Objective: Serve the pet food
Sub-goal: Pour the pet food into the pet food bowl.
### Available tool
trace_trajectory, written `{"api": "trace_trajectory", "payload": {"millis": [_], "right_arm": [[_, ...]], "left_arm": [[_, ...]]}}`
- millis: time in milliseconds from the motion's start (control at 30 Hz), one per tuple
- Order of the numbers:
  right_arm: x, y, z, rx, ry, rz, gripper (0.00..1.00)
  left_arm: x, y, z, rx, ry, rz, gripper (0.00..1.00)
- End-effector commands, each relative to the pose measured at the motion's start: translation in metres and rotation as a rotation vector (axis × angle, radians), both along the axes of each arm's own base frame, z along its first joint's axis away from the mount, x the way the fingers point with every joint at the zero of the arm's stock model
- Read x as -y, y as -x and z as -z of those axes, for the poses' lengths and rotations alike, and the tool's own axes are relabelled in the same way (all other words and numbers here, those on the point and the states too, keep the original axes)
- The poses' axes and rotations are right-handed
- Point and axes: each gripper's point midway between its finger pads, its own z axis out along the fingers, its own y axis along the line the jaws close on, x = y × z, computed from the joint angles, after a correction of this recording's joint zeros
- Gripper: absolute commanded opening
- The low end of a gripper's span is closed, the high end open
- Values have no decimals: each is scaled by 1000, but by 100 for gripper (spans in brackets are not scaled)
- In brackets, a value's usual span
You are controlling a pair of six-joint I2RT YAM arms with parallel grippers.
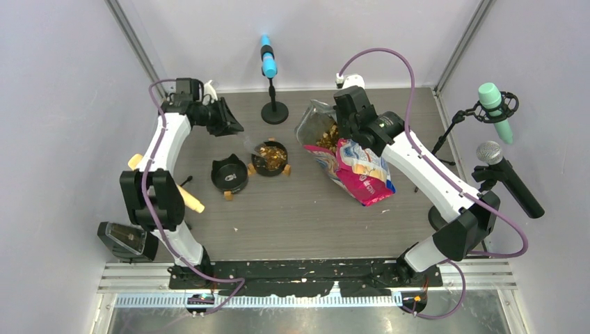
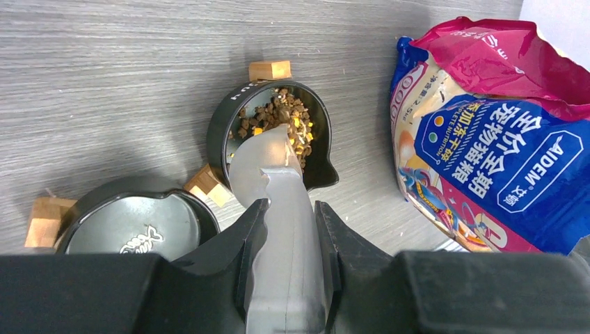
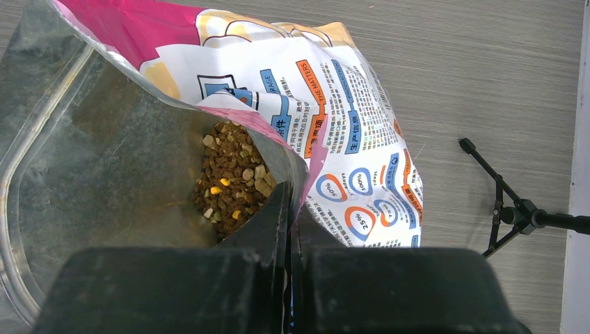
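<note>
Though dim, perhaps pebbly kibble

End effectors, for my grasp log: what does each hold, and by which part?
Left end effector: scoop, by its handle. Right end effector: bag, by its open rim.

The printed bag carries the brand "AIDEM" beside Chinese characters on its blue panel, an orange label reading "THE MATTERS" and a circle marked "25%".

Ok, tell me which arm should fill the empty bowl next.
Left. The left hand grips the scoop, close to the empty bowl. The right hand is shut on the pet food bag at its rim, holding it open so the kibble can be reached.
</note>
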Motion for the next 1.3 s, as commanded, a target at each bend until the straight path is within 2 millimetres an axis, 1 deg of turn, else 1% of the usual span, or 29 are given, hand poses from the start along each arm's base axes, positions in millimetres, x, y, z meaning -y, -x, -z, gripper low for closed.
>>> {"api": "trace_trajectory", "payload": {"millis": [0,67,200,333,400,567,733,800,933,1033,1133,1267], "right_arm": [[6,-2,-7,34,-16,20,5],[7,-2,-7,37,-19,23,5],[7,-4,-7,43,-30,25,5],[7,-5,-8,45,-30,26,5],[7,-5,-7,44,-30,24,5],[5,-4,-8,45,-40,13,5],[1,-4,-11,48,-59,-4,5],[-2,-4,-15,54,-72,-21,5],[-5,-2,-22,63,-92,-36,5],[-7,-1,-30,63,-104,-45,5],[-6,0,-36,64,-107,-39,5],[-4,1,-46,79,-108,-37,5]], "left_arm": [[3,8,-44,100,-96,-23,0],[5,11,-48,119,-128,-19,0],[6,17,-45,119,-184,-26,0],[11,25,-58,166,-243,-11,0],[14,28,-65,184,-238,-4,0],[15,32,-74,191,-224,-7,0],[25,34,-90,213,-130,25,0],[28,36,-100,229,-61,40,0],[22,38,-122,262,39,45,0],[23,42,-141,297,96,52,0],[27,48,-162,337,158,62,0],[36,54,-195,410,247,80,0]]}}
